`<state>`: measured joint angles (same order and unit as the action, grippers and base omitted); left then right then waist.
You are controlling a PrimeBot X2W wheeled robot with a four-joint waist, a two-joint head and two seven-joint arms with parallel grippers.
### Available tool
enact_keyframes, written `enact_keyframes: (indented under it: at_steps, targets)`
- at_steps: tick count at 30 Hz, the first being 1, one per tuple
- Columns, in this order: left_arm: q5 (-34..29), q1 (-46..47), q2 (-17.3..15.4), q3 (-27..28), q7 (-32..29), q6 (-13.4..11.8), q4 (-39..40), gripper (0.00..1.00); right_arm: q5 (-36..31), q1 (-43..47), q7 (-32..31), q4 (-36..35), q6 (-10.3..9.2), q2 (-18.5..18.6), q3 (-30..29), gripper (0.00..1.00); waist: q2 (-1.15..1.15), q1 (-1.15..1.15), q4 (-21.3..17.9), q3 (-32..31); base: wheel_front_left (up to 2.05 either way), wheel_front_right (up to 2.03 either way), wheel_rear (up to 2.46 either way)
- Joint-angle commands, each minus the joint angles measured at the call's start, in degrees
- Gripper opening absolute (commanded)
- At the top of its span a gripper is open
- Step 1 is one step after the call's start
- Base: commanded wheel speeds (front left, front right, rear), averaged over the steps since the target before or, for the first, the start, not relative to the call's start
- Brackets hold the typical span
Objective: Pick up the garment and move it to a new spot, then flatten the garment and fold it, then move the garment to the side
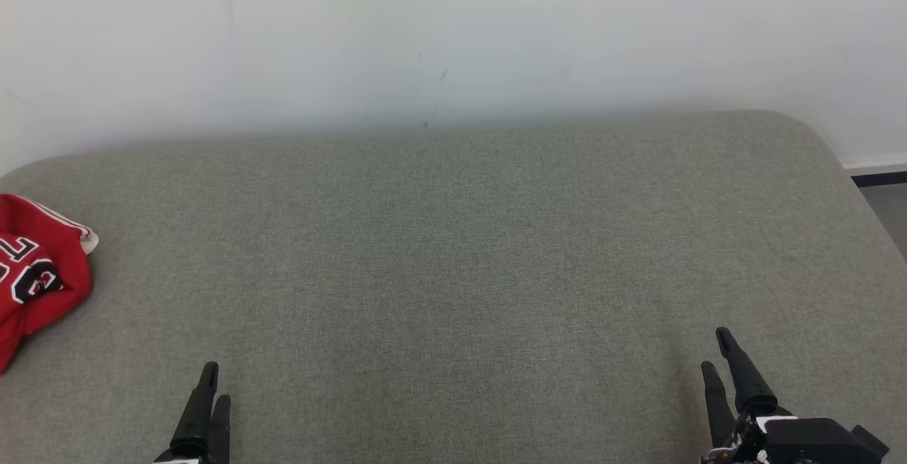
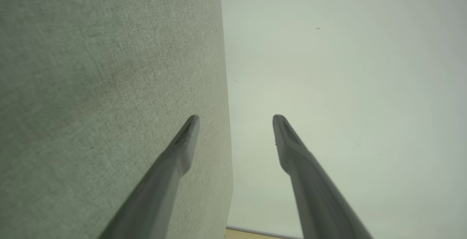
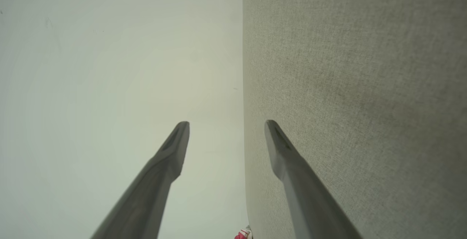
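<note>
The left pincer (image 1: 216,382) and the right pincer (image 1: 714,348) are both held open, and nothing is gripped between their dark fingers. At the far left end of the bench (image 1: 453,251) the garment (image 1: 39,273) is seen. It is a red jersey with white trim and black-and-white lettering, crumpled in a heap on the bench's grey-green cloth and partly cut off by the frame.

The left pincer is placed at the near edge of the bench, towards its left end and well apart from the garment, with its fingers pointed at the bench's far side. In the left wrist view one fingertip is shown against the bench cloth and the other against the pale wall (image 1: 453,39) behind the bench.

The right pincer is placed at the near edge towards the bench's right end. In the right wrist view its fingers are likewise spread, and a scrap of the red garment (image 3: 243,234) is glimpsed at the bench's edge. Whether either pincer touches the bench cannot be told.
</note>
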<state>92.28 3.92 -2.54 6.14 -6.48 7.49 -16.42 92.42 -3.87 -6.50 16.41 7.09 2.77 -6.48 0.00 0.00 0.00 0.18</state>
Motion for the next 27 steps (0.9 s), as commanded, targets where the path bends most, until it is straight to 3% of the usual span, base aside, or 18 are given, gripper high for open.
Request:
enact_keyframes:
  at_steps: [1, 9, 27]
  targets:
    - [-0.51, 0.41, -0.24, -0.13, 0.76, 0.00, 0.92, 1.00, -0.62, -0.40, 0.64, -1.15, 0.04, 0.17, 0.62, 1.00, 0.00, 0.00, 0.00, 0.03, 0.00, 0.00, 0.00]
    - [-4.78, -0.11, -1.05, -0.97, 2.89, 0.00, 1.28, 1.00, -4.28, -0.04, 2.87, -1.91, 0.08, 1.25, 2.75, 1.00, 0.00, 0.00, 0.00, 0.13, 0.00, 0.00, 0.00]
    - [-26.04, -2.10, -1.40, -1.45, 7.40, 0.00, 2.99, 1.00, -24.78, 1.59, 7.38, -3.52, 0.18, 1.63, 5.20, 1.00, 0.00, 0.00, -0.02, 0.22, 0.00, 0.00, 0.00]
